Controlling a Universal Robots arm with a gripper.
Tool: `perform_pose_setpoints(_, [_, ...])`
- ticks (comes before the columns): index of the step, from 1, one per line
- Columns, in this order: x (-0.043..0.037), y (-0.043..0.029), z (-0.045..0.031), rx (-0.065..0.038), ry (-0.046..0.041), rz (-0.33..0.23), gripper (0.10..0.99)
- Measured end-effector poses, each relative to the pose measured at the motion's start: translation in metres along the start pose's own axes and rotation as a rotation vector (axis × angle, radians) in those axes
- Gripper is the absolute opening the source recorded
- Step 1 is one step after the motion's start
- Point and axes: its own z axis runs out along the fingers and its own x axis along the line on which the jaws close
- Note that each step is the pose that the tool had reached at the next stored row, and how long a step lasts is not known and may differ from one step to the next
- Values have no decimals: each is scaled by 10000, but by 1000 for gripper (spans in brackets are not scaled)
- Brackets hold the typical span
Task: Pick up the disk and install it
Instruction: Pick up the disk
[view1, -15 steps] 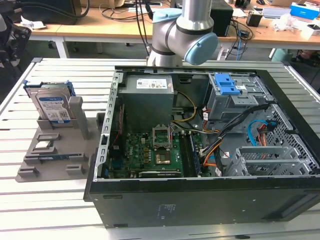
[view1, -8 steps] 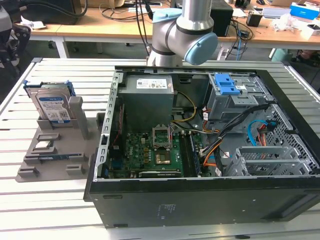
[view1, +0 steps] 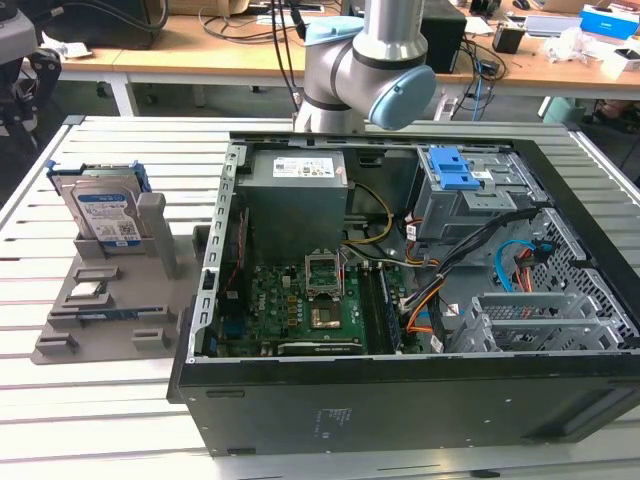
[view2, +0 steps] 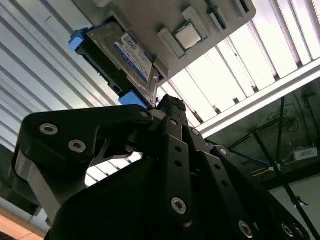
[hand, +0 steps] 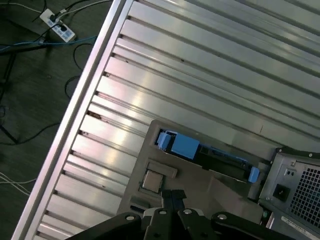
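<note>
Fingers (hand: 168, 196) pressed together, holding nothing, disk (view1: 105, 215) upright at edge of grey holder (view1: 120, 285)

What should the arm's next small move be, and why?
Probably a short approach of the gripper toward the disk. The disk stands upright in the grey holder, outside the open computer case, with nothing gripping it. Both wrist views show it ahead of the gripper.

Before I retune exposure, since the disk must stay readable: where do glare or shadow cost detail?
Exterior view: even light, the disk clear in its grey stand. Second wrist view: table slats blown out white, the pincer nearly a silhouette. First wrist view: mild sheen on the slats, blue bracket sharp.
</note>
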Motion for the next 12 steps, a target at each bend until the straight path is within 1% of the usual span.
perform_pose_setpoints(5, [0,0,0,-10,21,-454,106])
perform_pose_setpoints(8, [0,0,0,-21,40,-879,106])
perform_pose_setpoints(12, [0,0,0,-29,58,-1279,106])
